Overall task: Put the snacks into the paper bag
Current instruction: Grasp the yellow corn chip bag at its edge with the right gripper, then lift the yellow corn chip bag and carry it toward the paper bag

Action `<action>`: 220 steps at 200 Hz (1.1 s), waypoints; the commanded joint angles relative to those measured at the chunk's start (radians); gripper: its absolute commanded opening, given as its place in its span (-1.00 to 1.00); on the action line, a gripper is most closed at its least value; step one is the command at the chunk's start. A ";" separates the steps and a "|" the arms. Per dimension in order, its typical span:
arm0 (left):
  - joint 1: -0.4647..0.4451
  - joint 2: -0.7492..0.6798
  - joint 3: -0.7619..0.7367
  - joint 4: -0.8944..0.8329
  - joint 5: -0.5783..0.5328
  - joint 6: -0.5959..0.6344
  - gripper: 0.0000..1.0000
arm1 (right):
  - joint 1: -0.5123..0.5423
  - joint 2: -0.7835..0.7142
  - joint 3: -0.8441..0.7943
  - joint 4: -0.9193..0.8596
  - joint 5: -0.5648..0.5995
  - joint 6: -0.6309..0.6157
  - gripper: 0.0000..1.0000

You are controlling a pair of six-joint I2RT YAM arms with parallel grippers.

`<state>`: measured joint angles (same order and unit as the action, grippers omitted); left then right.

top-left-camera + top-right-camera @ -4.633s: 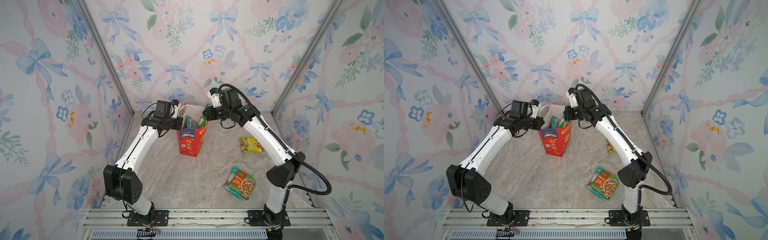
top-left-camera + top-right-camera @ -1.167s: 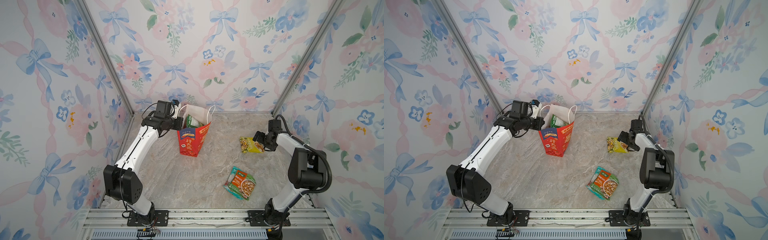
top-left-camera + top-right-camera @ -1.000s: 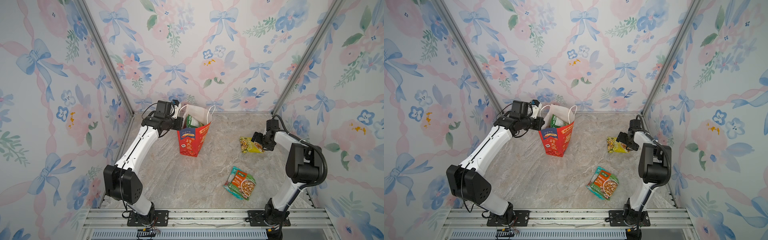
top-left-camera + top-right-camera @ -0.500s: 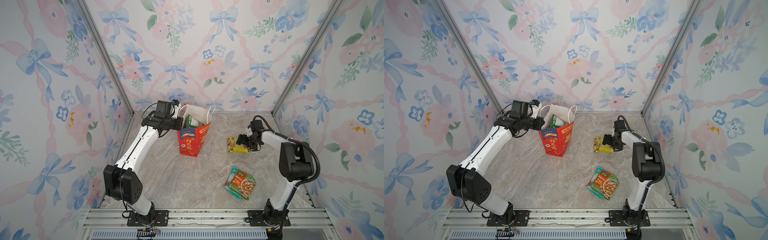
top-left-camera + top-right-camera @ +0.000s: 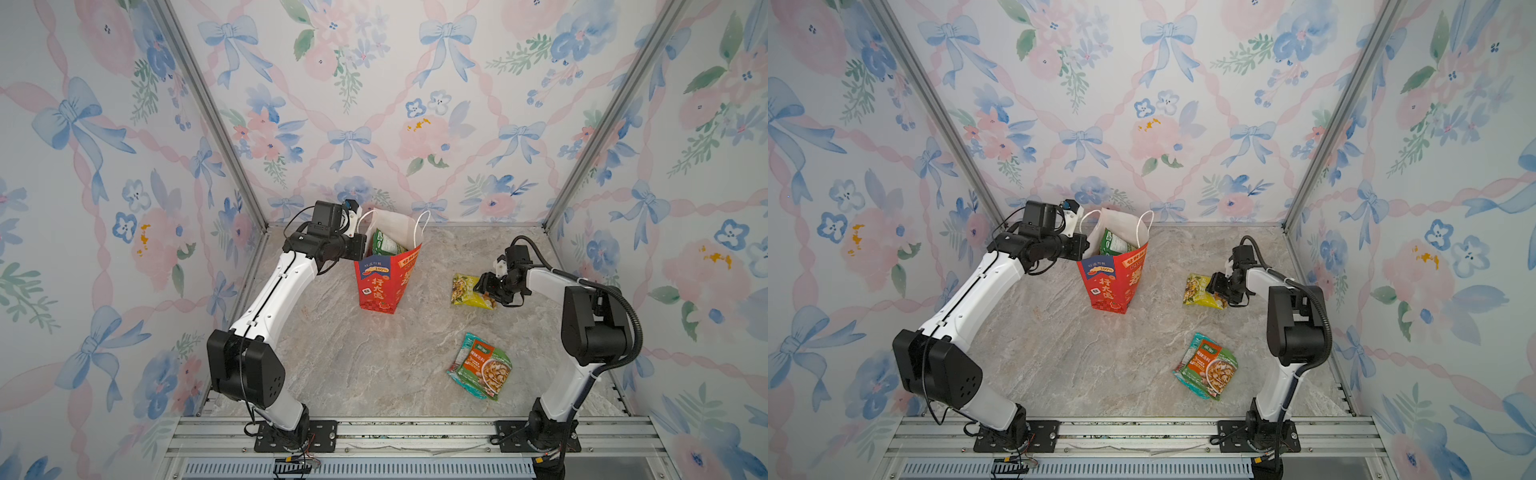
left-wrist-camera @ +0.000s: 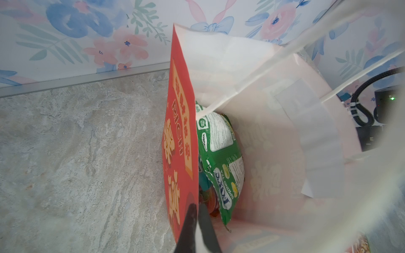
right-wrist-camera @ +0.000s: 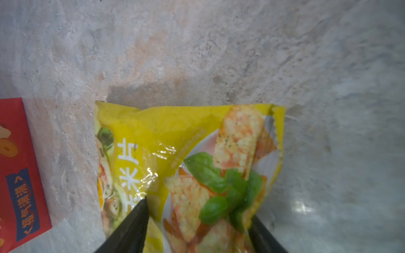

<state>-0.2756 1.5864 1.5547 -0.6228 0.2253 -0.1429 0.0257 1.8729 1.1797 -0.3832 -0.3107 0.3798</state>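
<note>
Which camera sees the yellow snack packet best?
The right wrist view: the yellow snack packet fills it, printed picture clear, between the right gripper's fingers. Both top views show it small. The left wrist view misses it.

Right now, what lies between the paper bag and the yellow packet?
Nothing: in both top views only bare marble tabletop separates the paper bag from the yellow packet.

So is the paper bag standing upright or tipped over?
Upright: the paper bag stands on its base, mouth open upward, left gripper pinching its rim.
</note>
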 commanded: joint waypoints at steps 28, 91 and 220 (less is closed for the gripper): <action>-0.008 0.004 -0.016 -0.025 0.011 0.003 -1.00 | 0.001 -0.043 -0.036 0.021 -0.036 0.016 -0.03; -0.007 0.000 -0.016 -0.025 0.012 0.002 -1.00 | 0.033 -0.100 -0.055 0.017 -0.050 0.028 -0.63; -0.010 -0.003 -0.017 -0.025 0.016 0.002 -1.00 | 0.184 -0.377 0.097 -0.127 -0.001 0.056 -0.95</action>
<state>-0.2756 1.5864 1.5547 -0.6228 0.2253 -0.1432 0.1768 1.5627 1.1904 -0.4454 -0.3370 0.4267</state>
